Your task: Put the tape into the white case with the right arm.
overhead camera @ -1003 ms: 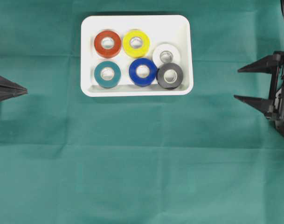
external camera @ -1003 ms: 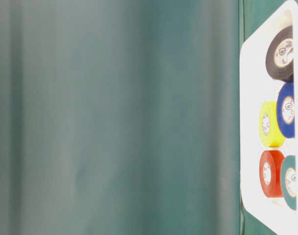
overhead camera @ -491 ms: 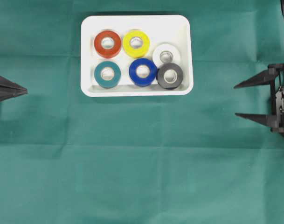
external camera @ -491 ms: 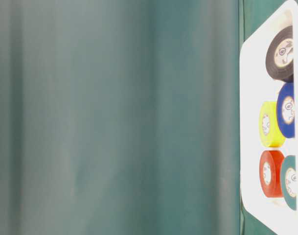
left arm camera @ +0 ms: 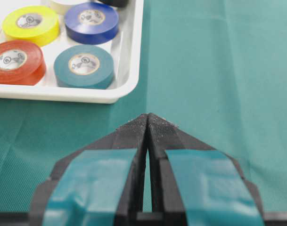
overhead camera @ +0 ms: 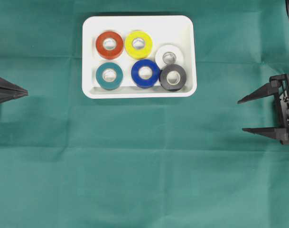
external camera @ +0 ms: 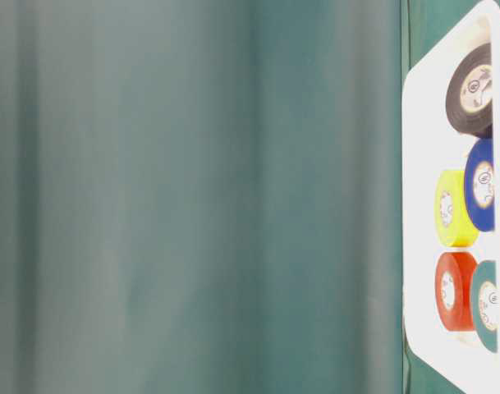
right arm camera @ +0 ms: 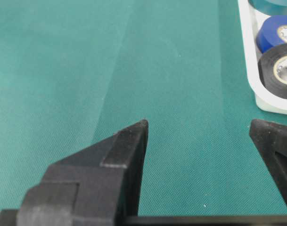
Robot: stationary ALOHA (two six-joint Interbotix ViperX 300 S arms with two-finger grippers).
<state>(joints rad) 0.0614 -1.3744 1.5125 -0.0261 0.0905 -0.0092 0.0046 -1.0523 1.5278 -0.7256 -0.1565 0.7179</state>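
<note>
The left gripper [overhead camera: 25, 90] hovers at nine o'clock above the green cloth [overhead camera: 144, 180], its blue-patched fingers pressed together, gripping nothing. Toward twelve o'clock lies the white case [overhead camera: 186, 28] holding six rolls: red tape [overhead camera: 109, 44] and yellow tape [overhead camera: 138, 43] at the back, teal tape [overhead camera: 109, 75], blue tape [overhead camera: 145, 72] and black tape [overhead camera: 172, 77] in front, white tape [overhead camera: 169, 55] partly under the black one. At three o'clock the right gripper [overhead camera: 241, 115] hangs well apart from the case, fingers spread wide, empty.
</note>
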